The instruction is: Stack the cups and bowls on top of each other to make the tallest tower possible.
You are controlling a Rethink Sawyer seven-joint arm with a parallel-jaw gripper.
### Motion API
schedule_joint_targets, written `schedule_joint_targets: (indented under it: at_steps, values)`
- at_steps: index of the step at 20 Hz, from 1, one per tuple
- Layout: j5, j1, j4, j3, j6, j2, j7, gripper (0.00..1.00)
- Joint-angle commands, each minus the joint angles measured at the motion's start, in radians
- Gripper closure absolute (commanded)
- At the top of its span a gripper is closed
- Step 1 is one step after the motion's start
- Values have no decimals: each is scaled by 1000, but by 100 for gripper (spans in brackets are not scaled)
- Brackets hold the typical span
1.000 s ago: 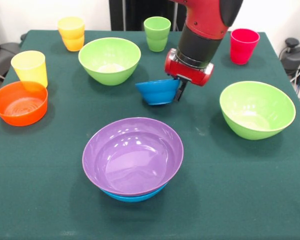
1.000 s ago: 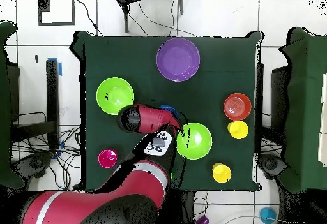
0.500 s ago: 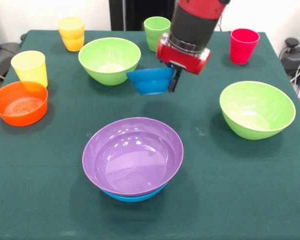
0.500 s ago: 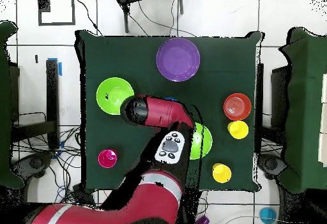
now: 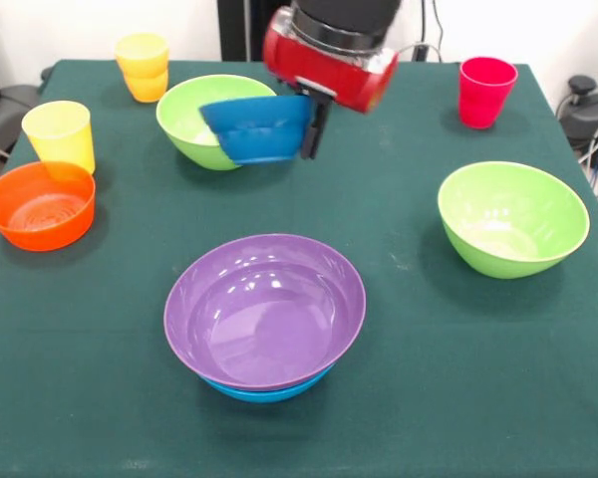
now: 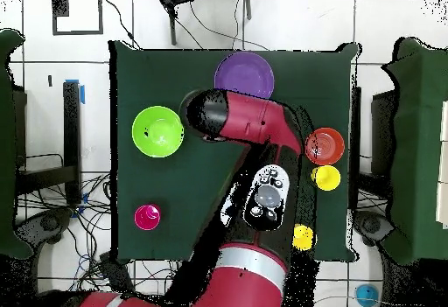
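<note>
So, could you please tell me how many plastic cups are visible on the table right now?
3, though a light green one may be hidden behind the arm: the orange-yellow plastic cup far left, the yellow plastic cup beside the small orange bowl, and the red plastic cup far right.

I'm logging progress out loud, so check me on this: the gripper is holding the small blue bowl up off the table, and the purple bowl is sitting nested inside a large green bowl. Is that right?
Not quite. The gripper does hold the small blue bowl up off the table, but the purple bowl sits nested in a large blue bowl, not a green one. The front view shows the blue rim under it.
</note>
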State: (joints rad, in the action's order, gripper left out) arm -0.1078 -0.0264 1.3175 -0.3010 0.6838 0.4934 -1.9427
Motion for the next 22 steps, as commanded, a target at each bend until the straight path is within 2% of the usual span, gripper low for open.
schedule_joint_targets:
  at_steps: [1, 7, 10, 12, 15, 19, 22]
  values:
    - [78, -59, -324, 121, 203, -80, 141, 100]
    - [58, -95, -656, 140, 401, -228, 114, 100]
    - [62, -101, -781, 144, 477, -285, 148, 100]
    - [60, -99, -857, 138, 573, -320, 163, 100]
    - [27, -86, -906, 137, 721, -347, 136, 100]
    - [-7, -66, -976, 123, 808, -386, 96, 100]
    - [-23, -56, -998, 112, 815, -410, 75, 100]
